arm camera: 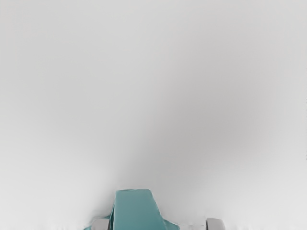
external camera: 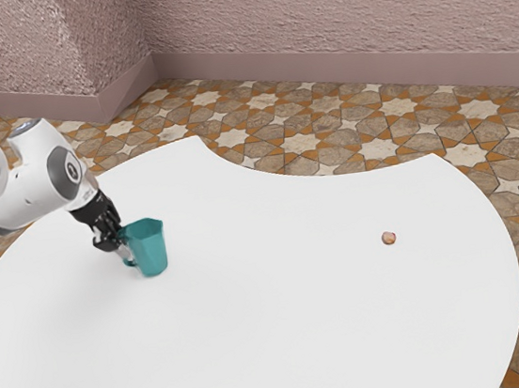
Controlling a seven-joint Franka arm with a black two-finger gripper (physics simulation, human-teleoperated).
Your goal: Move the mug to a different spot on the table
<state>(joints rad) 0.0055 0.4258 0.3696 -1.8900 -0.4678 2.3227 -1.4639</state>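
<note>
Wrist view: tool (arm camera: 157, 224) seemingly open astride mug handle (arm camera: 136, 210).

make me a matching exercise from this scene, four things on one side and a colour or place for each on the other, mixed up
Things:
1. mug
2. gripper
3. small round thing
4. floor

Descriptions:
a. black, right beside the mug's handle side
b. brownish, alone on the white table toward the exterior view's right
c. teal, toward the exterior view's left
d. star-patterned tiles in brown, orange and cream

Pairs: 1-c, 2-a, 3-b, 4-d
</note>
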